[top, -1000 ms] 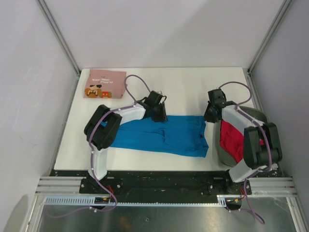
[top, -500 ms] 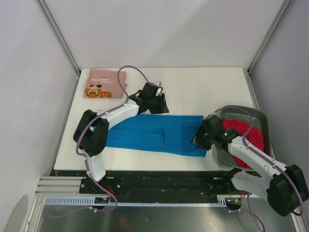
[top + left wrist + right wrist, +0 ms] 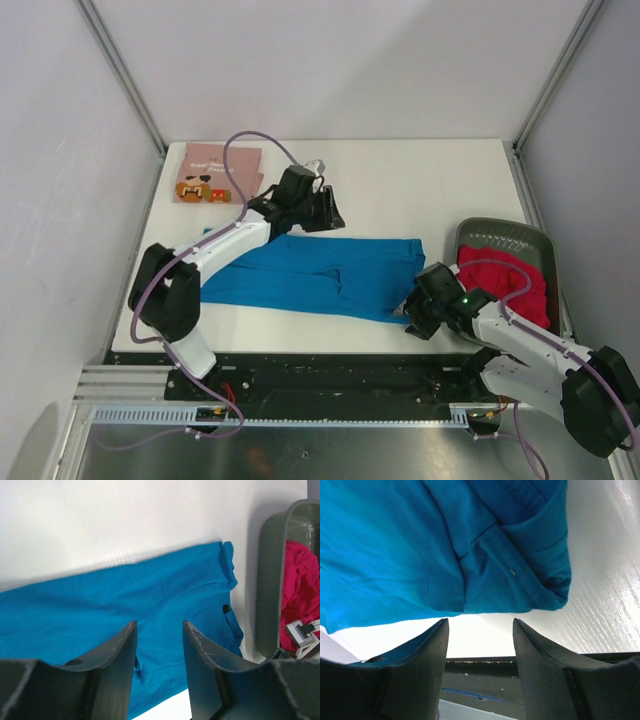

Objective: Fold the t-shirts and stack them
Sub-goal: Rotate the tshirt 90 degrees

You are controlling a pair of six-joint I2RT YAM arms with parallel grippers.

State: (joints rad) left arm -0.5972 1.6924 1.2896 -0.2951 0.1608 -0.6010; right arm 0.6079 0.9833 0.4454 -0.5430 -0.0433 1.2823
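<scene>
From the top camera I see the plain bright blue cloth t-shirt spread flat across the middle of the white desk, its long side running from 9 o'clock to 3 o'clock. The dusty pink t-shirt with the orange-brown cartoon print lies folded in the corner at 10 o'clock, well apart from the blue one. The plain red t-shirt sits bunched inside the dark grey plastic basket at 4 o'clock, just beside the blue shirt's right end.

My left gripper is at the blue shirt's 12 o'clock edge. On its wrist camera the jaws stand partly apart with nothing between them, only blue cloth below. The tips are raised well clear of the fabric.

My right gripper is low at the shirt's 5 o'clock corner, near the desk's front edge. Its wrist camera shows the jaws wide apart and holding nothing, with the hemmed corner of the shirt just beyond the fingertips.
</scene>
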